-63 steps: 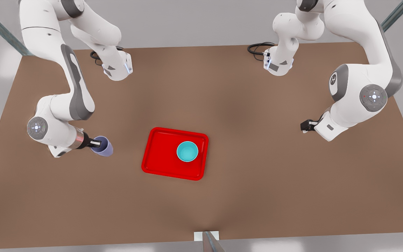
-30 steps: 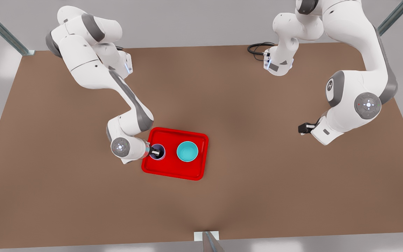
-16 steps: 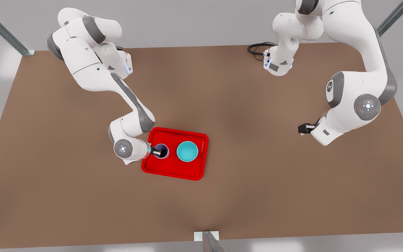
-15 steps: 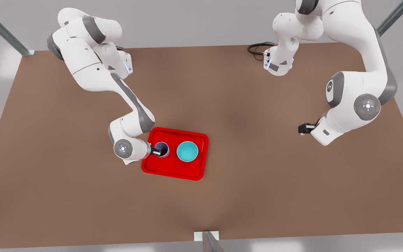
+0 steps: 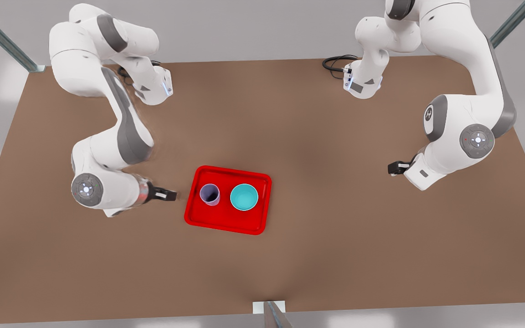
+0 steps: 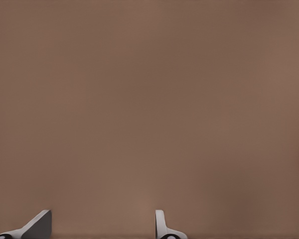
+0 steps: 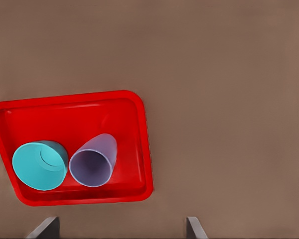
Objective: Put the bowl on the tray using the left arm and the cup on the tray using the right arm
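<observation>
Cup [image 5: 209,194] and bowl [image 5: 244,197] on tray [image 5: 226,223], right gripper [image 5: 170,195] released beside it, left gripper [image 5: 392,169] released over bare table [image 6: 149,99]

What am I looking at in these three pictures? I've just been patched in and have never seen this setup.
You are seeing two white robot arms at a brown table, each ending in a two-finger gripper. The big picture looks down from above. The other two come from cameras on the arms' wrists.

A red tray lies mid-table, with a teal bowl and a purple cup standing side by side in it, apart.

The right gripper, at the front view's left, hangs just off the tray, open and empty; its camera looks down at the tray, bowl and cup. The left gripper waits at the front view's right, open over bare table.
</observation>
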Tool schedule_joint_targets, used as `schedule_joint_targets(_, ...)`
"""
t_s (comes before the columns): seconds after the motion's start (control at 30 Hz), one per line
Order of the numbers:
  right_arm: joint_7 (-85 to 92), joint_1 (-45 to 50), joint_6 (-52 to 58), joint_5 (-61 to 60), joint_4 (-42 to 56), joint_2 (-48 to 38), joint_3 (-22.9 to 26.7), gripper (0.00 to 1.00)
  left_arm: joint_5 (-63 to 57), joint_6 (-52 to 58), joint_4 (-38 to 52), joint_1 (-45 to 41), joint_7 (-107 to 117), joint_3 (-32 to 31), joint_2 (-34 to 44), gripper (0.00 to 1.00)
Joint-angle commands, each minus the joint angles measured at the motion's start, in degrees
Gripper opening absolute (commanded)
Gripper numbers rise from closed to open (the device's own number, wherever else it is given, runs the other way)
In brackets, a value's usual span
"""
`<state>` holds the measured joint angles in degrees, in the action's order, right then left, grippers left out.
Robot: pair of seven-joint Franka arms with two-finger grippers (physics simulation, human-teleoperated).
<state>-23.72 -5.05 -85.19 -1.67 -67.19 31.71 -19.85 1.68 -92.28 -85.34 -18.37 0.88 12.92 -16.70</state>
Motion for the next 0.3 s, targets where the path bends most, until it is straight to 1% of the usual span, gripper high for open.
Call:
schedule_joint_targets(0.0, 3.94, -1.28, 0.02, 0.00, 0.12, -0.15, -0.02, 1.00, -0.01, 0.00, 0.09, 0.00, 0.00, 0.00, 0.00, 1.00)
schedule_joint_targets(0.03, 9.04, -3.82, 0.02, 0.44, 0.21, -1.73, 0.33, 1.00, -0.01, 0.00, 0.35, 0.00, -0.09, 0.00, 0.00, 1.00)
schedule_joint_targets(0.07, 18.26, -1.20, -0.15, 0.53, -3.38, -9.64, 9.11, 1.00, -0.01, 0.00, 0.79, 0.09, 0.09, 0.00, 0.00, 1.00)
schedule_joint_targets(0.1, 25.30, -0.31, -4.35, 0.44, -17.86, -21.14, 14.39, 1.00, 0.08, -0.09, 1.14, 0.09, 0.09, 0.00, 0.00, 1.00)
schedule_joint_targets(0.13, 25.31, -0.31, -11.49, 0.61, -30.20, -30.82, 14.84, 1.00, 0.08, -0.09, 2.81, 0.09, 0.09, 0.00, 0.00, 1.00)
schedule_joint_targets(0.17, 24.78, -1.28, -8.07, 0.44, -27.04, -30.39, 14.75, 1.00, 0.00, -0.09, 2.90, 0.09, -0.09, 0.00, 0.00, 1.00)
schedule_joint_targets(0.27, 24.78, -1.10, -7.71, 0.44, -26.07, -30.21, 14.66, 1.00, -0.01, 0.00, 2.90, 0.00, 0.00, 0.00, 0.09, 1.00)
